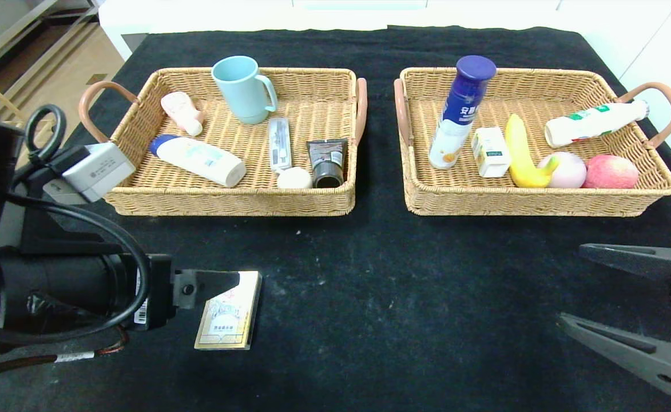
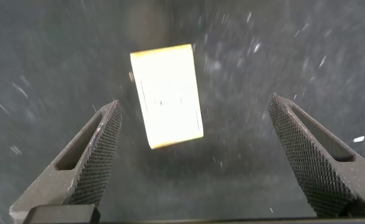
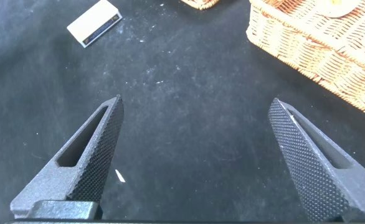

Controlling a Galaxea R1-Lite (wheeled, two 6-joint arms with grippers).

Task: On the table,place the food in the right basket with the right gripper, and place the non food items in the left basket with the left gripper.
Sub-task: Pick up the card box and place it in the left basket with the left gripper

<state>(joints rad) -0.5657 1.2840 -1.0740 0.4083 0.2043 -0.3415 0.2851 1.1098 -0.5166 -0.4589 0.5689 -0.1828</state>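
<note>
Head view: left basket [image 1: 141, 103], upper left of frame, already holds a mug, tubes and bottles. Right basket [image 1: 644, 189], upper right, holds a banana, an apple, a peach, a carton and bottles. Only one item is still out on the counter [image 1: 369, 297]: a flat card box [image 1: 229, 313], lower left. The left gripper [image 1: 221, 283] hangs above it, its fingers spread. The right gripper [image 1: 615, 297], lower right edge, is also open and holds nothing.

Left wrist view: card box [image 2: 166, 94] lies centred between the spread fingers [image 2: 98, 149], untouched.

Right wrist view: fingers [image 3: 92, 152] wide apart over bare cloth; card box [image 3: 94, 22] upper left, well apart.

Judgement: sorting nearly done; the card box, non-food, remains for the left basket.
</note>
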